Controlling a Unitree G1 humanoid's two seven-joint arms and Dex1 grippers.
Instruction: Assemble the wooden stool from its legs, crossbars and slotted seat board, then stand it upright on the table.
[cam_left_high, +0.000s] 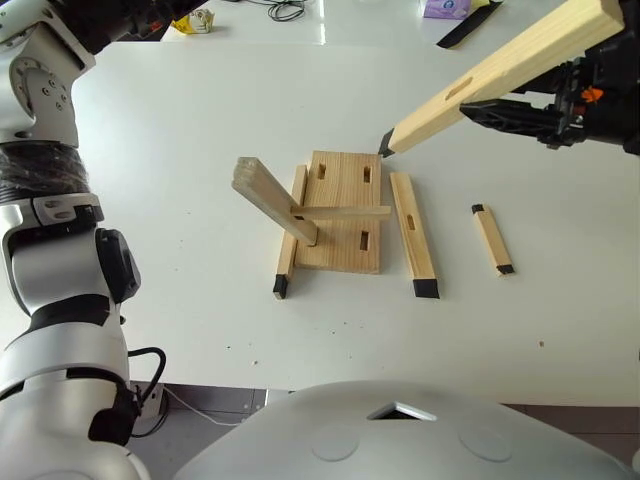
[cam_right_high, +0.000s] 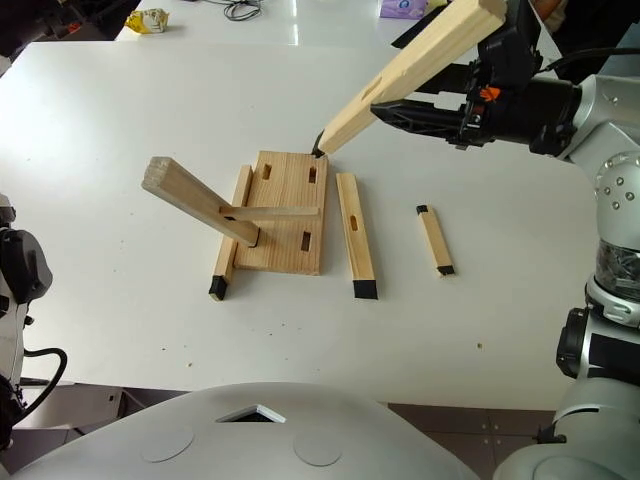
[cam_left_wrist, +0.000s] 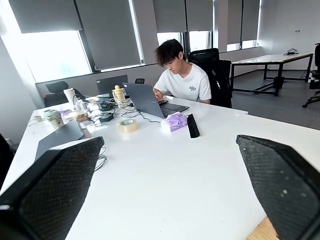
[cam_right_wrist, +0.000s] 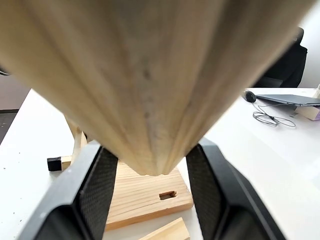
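Four legs (cam_left_high: 413, 233), two crossbars (cam_left_high: 492, 240); right fingers (cam_right_wrist: 100, 195) pinch one leg (cam_left_high: 500, 75), left fingers (cam_left_wrist: 55, 190) spread.

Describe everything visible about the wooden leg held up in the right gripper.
The leg is a long, pale wood bar of rectangular section, with a slot in one face and a black cap on its lower end. It slants down from the right gripper, whose fingers clamp its sides, toward the far right corner of the seat board. Whether the cap touches the board cannot be told.
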